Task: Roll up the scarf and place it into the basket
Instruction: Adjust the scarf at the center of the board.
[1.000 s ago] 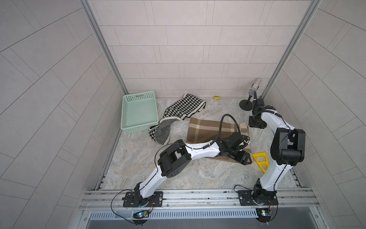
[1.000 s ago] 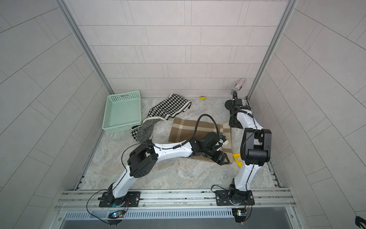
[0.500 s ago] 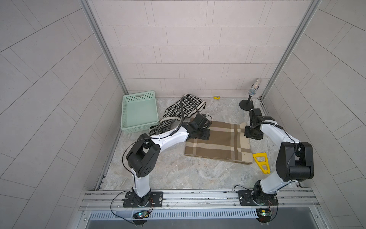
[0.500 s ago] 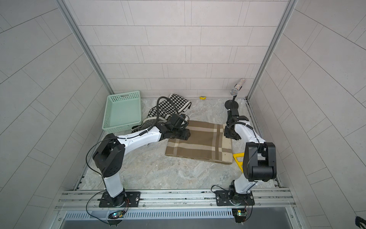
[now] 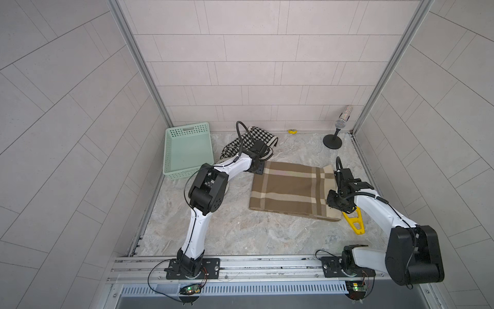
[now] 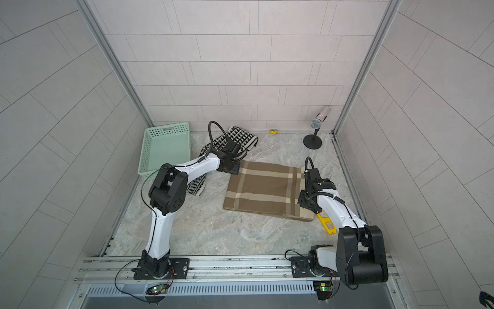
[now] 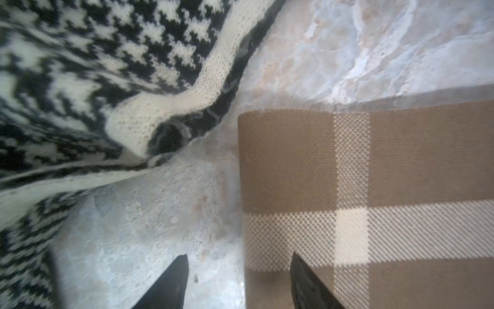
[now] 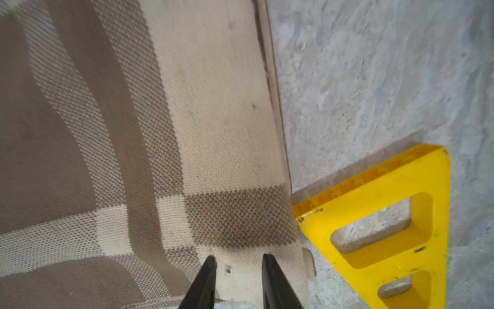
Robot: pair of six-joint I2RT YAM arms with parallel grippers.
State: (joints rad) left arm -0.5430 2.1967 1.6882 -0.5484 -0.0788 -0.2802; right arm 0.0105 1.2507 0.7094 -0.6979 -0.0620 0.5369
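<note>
The brown plaid scarf (image 5: 291,190) lies spread flat in the middle of the table in both top views. My left gripper (image 7: 238,258) is open at the scarf's far left corner (image 5: 260,168), one finger over the cloth (image 7: 304,281) and one over bare table. My right gripper (image 8: 238,258) hangs over the scarf's near right cream corner (image 5: 338,211), its jaws narrow but still open, with cloth between the fingertips. The mint-green basket (image 5: 187,128) stands empty at the far left (image 6: 165,131).
A black-and-white houndstooth scarf (image 5: 263,133) lies crumpled between basket and plaid scarf, close to my left gripper (image 7: 107,67). A yellow triangular piece (image 5: 354,222) lies by the near right corner (image 8: 387,214). A microphone on a stand (image 5: 332,140) and a small yellow object (image 5: 293,131) sit at the back.
My left arm swung from the scarf's near right side to its far left corner. My right arm came forward from the back right to the near right corner, its jaws narrowing.
</note>
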